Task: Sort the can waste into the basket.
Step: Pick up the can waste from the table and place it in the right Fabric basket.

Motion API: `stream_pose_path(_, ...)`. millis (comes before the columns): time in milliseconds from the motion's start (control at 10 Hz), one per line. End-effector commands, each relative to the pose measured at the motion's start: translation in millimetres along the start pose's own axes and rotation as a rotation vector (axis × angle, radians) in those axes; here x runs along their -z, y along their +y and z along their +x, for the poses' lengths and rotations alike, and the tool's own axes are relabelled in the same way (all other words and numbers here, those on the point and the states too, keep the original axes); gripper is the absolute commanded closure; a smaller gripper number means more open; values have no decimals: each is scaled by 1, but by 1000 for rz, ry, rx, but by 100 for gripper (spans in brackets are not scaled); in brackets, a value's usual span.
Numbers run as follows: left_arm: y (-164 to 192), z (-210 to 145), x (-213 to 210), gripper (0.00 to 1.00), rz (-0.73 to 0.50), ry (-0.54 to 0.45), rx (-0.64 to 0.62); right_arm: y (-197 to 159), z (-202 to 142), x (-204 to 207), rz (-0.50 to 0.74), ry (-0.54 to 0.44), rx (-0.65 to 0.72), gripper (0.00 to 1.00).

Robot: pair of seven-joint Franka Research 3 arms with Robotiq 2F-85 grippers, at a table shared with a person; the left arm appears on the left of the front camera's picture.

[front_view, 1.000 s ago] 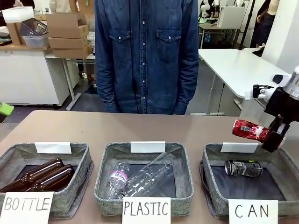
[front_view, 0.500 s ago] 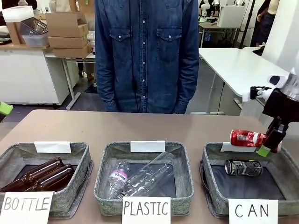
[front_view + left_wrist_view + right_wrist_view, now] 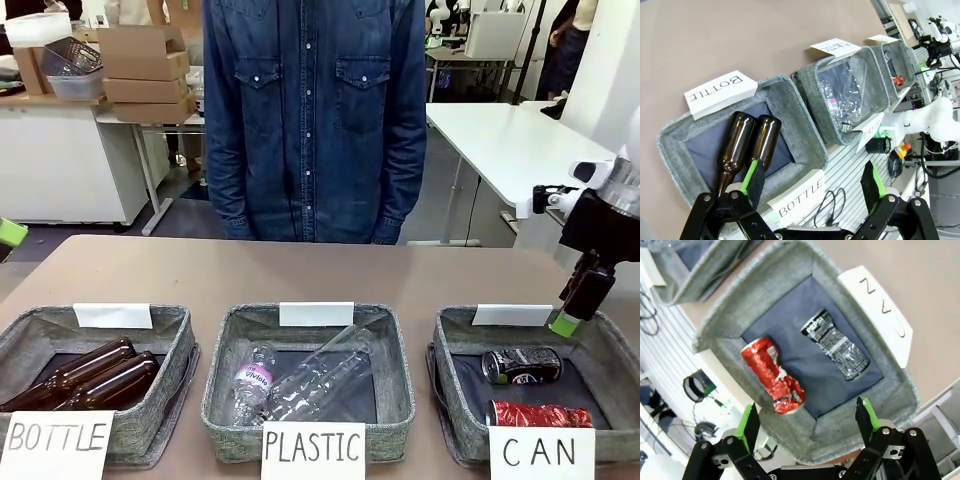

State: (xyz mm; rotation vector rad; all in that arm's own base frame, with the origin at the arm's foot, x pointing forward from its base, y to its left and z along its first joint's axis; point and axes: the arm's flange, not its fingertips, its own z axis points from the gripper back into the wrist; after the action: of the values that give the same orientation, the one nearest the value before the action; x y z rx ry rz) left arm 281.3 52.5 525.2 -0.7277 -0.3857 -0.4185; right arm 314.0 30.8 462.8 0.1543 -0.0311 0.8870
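The red can [image 3: 540, 414] [image 3: 773, 375] lies dented on the dark lining of the grey CAN basket [image 3: 453, 330] [image 3: 840, 425], near its front wall. Beside it, farther back, lies the black and silver can [image 3: 521, 364] [image 3: 836, 345]. My right gripper [image 3: 578, 300] [image 3: 806, 422] hangs open above the basket's far right corner, nothing between its green pads. My left gripper [image 3: 812, 182] is open over the BOTTLE basket [image 3: 805, 145], holding nothing. The red can [image 3: 898, 80] also shows far off in the left wrist view.
The PLASTIC basket [image 3: 222, 375] in the middle holds clear bottles [image 3: 300, 385]. The BOTTLE basket [image 3: 175, 375] at left holds brown glass bottles [image 3: 95, 375]. A person in a denim shirt [image 3: 315, 120] stands at the far side of the table.
My right gripper opened and let go of the red can, which dropped into the CAN basket beside the black and silver can. The gripper stayed above the basket's back right.
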Motion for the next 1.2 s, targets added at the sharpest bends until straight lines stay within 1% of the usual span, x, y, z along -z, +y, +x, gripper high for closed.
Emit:
stream_pose_path(0, -2, 1, -2, 0, -9, 1, -19, -1, 2, 4, -21, -10, 6, 0)
stream_pose_path(100, -2, 1, -2, 0, -9, 1, -19, -6, 5, 0, 42, -94, 72, 0)
stream_pose_path(200, -2, 1, -2, 0, -9, 1, -19, -18, 6, -18, 202, -390, 224, 0)
stream_pose_path(300, -2, 1, -2, 0, -9, 1, -19, -32, 0, -42, 644, -820, 407, 0)
stream_pose_path(400, -2, 1, -2, 0, -9, 1, -19, -42, -7, -54, 978, -994, 428, 0)
stream_pose_path(500, -2, 1, -2, 0, -9, 1, -19, -47, -7, -56, 1123, -1063, 509, 0)
stream_pose_path(600, -2, 1, -2, 0, -9, 1, -19, -54, -6, -57, 1270, -1134, 622, 0)
stream_pose_path(700, -2, 1, -2, 0, -9, 1, -19, -37, -13, -56, 468, -445, 240, 0)
stream_pose_path(1100, -2, 1, -2, 0, -9, 1, -19, -37, -13, -56, 468, -445, 240, 0)
